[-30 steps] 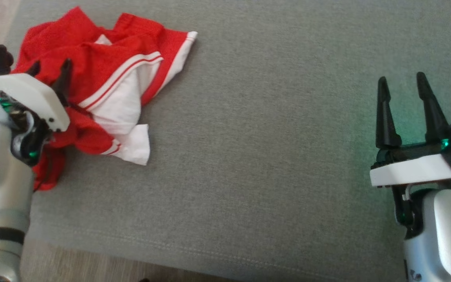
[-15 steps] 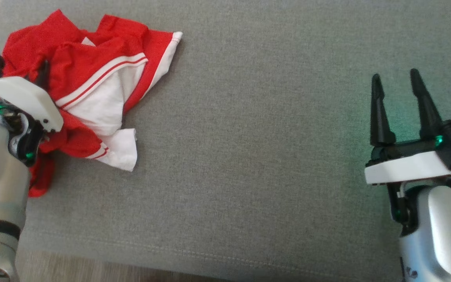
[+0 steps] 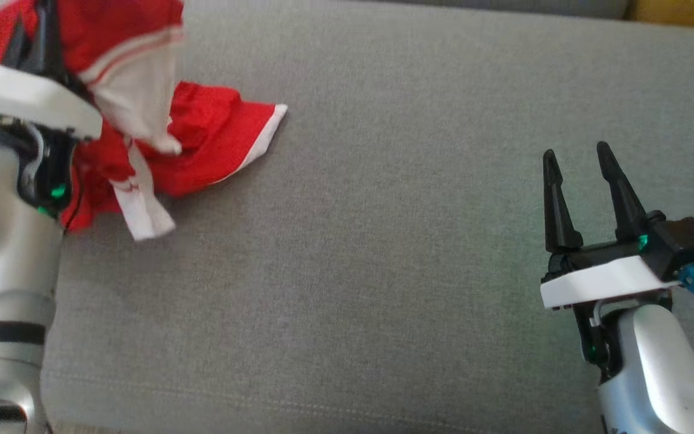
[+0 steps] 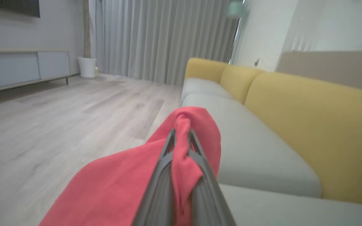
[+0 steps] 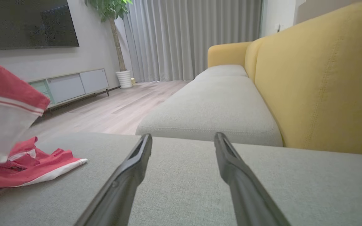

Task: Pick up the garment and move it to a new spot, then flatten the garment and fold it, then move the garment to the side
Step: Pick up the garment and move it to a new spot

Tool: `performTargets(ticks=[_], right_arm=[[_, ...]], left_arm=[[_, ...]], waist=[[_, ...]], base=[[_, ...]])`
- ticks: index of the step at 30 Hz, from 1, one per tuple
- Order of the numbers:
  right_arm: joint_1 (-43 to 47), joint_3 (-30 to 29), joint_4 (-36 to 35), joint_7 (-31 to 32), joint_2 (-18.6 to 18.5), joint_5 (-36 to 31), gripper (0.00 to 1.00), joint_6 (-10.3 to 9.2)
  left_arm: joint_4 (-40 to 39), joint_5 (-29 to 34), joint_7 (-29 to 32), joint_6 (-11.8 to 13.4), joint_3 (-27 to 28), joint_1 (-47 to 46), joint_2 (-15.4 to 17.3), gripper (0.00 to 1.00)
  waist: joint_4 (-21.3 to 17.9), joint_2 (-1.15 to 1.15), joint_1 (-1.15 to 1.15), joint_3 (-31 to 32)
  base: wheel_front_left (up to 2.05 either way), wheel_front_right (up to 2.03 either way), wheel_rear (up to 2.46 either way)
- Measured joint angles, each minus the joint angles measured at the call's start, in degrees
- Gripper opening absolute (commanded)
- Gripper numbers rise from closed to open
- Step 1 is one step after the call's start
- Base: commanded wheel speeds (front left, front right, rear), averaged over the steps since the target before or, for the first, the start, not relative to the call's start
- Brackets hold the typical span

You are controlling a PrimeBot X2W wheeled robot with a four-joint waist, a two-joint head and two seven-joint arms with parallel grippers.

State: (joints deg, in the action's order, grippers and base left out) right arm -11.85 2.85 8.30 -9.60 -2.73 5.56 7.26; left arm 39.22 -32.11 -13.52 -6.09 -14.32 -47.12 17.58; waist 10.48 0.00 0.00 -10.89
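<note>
In the head view, the left end effector (image 3: 37, 42) at ten o'clock is clenching a bunch of the garment (image 3: 202, 138) and lifting it. A second ago its fingers were standing apart over the crumpled heap on the sofa (image 3: 383, 253). The upper part of the garment is now hanging, blurred, from the fingers, while a red panel with a white hem is trailing on the cushion towards the centre. The camera has also shifted, so some of the apparent movement is its own. The right end effector (image 3: 576, 154) at four o'clock is staying released and empty, well apart from the garment.

In the left wrist view, red cloth is sitting pinched between the two fingers and draping down towards seven o'clock, with the floor (image 4: 58, 125) beyond.

In the right wrist view, the fingers are standing spread with nothing between them. At nine o'clock the lifted part is hanging, and at eight o'clock the rest is lying on the sofa.

The pick-up is apparently under way. Carrying the garment to a new spot is likely coming next, with flattening and folding still ahead.
</note>
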Motion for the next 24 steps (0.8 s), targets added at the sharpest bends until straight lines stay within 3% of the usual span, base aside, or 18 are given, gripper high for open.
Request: performTargets(ticks=[6,13,24], right_arm=[[0.08,-0.29,1.26,-0.58,0.01,0.51,1.00,0.00],[-0.07,-1.08,1.80,-1.58,0.03,1.02,1.00,0.00],[-3.32,-3.68,-0.89,-0.94,0.03,1.07,1.00,0.00]], left_arm=[[-11.58,-0.92,0.22,2.27,0.34,0.07,-2.08,0.00],[-22.94,-2.36,6.44,4.14,-2.85,1.04,-5.89,0.00],[-27.48,-2.30,10.47,6.54,-10.16,2.21,-12.46,0.00]], waist=[[-0.91,0.00,0.00,3.35],[-4.05,0.00,0.00,4.55],[-12.16,0.00,0.00,3.35]], base=[[0.00,0.00,0.00],[0.00,0.00,0.00],[0.00,0.00,0.00]])
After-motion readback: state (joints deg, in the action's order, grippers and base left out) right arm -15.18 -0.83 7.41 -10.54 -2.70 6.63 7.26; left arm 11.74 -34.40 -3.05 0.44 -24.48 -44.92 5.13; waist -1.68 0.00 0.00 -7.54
